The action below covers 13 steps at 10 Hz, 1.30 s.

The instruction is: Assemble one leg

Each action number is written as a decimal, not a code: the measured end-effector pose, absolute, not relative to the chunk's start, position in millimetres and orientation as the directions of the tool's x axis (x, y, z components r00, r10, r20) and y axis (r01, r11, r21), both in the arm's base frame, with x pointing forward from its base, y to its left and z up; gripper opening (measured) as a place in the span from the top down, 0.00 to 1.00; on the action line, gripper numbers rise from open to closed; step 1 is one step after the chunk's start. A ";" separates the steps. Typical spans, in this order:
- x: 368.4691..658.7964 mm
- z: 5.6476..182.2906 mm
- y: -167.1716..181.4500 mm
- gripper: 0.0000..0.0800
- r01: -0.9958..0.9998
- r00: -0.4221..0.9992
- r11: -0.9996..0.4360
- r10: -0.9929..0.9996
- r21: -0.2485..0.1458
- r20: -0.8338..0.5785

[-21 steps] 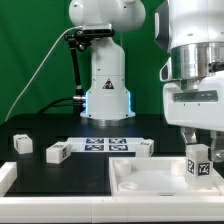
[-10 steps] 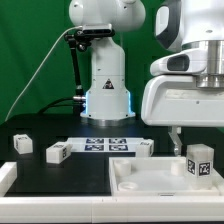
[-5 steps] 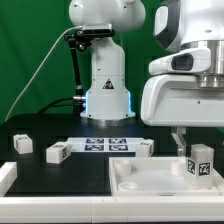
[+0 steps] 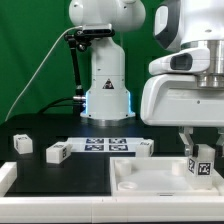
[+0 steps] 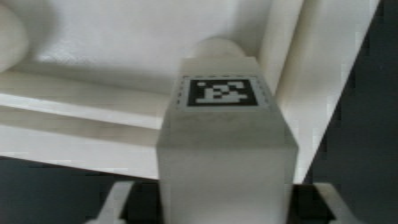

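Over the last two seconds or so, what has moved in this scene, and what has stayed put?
The gripper has moved into place around the leg, over the tabletop; the arm shifted early on and then stayed nearly still. It has just closed on the leg. The loose legs and the marker board have not moved.

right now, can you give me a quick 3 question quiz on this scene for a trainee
1. True or false: the gripper is shut on a leg over the tabletop piece.
2. How many loose legs lie on the black table on the exterior view's left? A) one B) three C) five
3. Fill in: the marker board lies in front of the robot ____.

Key
1. True; the wrist view shows the tagged leg between the fingers.
2. B
3. base
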<state>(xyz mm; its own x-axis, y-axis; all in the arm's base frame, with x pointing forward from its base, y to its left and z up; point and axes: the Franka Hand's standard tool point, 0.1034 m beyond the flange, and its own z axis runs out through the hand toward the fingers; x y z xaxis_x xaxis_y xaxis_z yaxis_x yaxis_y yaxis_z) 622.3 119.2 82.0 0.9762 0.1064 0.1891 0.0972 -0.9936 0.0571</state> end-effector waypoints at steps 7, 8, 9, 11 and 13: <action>621.3 80.7 109.5 0.64 -0.714 0.663 -0.682 -0.731 -0.157 0.163; 621.0 80.5 109.7 0.63 -0.799 0.558 -0.575 -0.818 -0.180 0.138; 619.2 80.3 109.5 0.63 -0.899 0.375 -0.388 -0.922 -0.203 0.098; 618.0 80.1 110.1 0.63 -0.959 0.174 -0.182 -0.983 -0.219 0.055; 617.3 80.3 110.4 0.63 -0.975 0.002 -0.006 -1.000 -0.224 0.016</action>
<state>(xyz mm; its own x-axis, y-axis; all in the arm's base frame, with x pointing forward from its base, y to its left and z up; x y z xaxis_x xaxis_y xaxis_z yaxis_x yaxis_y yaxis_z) 617.3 110.4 80.3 0.0023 -0.9999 0.0157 -0.9746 -0.0057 -0.2240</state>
